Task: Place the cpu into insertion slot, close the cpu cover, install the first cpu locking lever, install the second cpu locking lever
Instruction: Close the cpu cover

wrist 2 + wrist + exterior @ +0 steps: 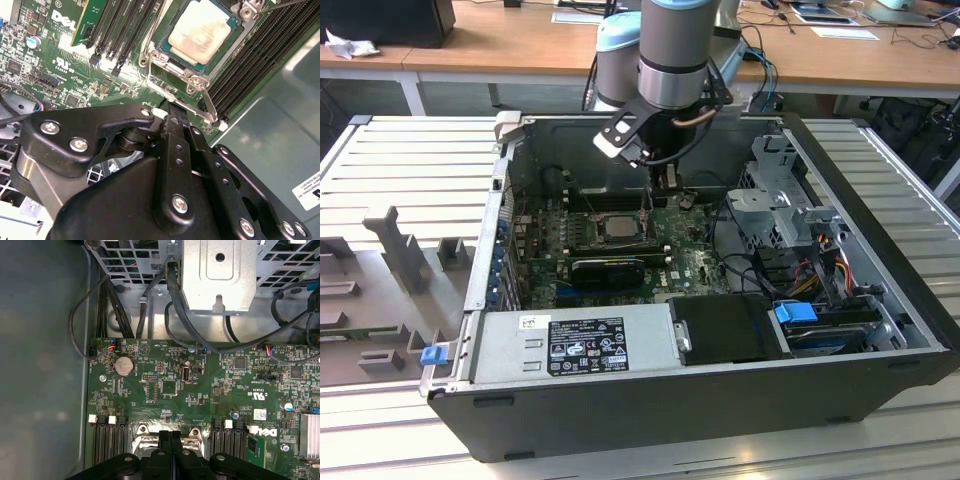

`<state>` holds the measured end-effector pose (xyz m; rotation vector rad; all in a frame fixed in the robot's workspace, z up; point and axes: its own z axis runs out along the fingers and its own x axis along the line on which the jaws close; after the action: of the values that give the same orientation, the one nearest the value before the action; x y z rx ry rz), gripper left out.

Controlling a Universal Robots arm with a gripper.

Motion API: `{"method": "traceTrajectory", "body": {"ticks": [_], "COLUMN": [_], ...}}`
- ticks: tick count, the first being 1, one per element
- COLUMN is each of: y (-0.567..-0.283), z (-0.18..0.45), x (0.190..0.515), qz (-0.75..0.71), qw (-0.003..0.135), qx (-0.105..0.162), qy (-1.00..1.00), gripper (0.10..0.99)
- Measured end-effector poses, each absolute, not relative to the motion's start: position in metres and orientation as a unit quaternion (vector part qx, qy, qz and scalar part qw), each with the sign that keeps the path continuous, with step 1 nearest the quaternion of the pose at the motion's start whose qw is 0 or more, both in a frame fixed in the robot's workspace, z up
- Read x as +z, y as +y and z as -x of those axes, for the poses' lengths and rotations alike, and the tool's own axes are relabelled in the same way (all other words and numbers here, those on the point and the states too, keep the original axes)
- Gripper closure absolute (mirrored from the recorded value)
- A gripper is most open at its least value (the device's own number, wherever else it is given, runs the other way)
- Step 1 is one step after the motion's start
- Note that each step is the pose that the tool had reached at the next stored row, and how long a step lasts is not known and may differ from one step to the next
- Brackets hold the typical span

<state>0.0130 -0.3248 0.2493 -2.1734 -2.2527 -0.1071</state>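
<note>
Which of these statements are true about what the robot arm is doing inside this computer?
1. The cpu lies down on the green board. True.
2. The fingers are spread wide apart. False: in the first wrist view they sit pressed together.
3. The cpu cover stands upright, away from the chip. True.
4. A round coin battery sits on the board. True.
5. The arm hangs outside the computer case. False: it reaches down into the open case, close to the cpu.
</note>
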Motion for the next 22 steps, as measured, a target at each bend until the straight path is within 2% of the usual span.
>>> {"method": "traceTrajectory", "body": {"ticks": [22], "y": [-0.3248], "z": [-0.0045], "x": [0.2493], "qz": [0.694], "qw": [0.005], "qx": [-0.034], "qy": [-0.719], "gripper": [0.980]}}
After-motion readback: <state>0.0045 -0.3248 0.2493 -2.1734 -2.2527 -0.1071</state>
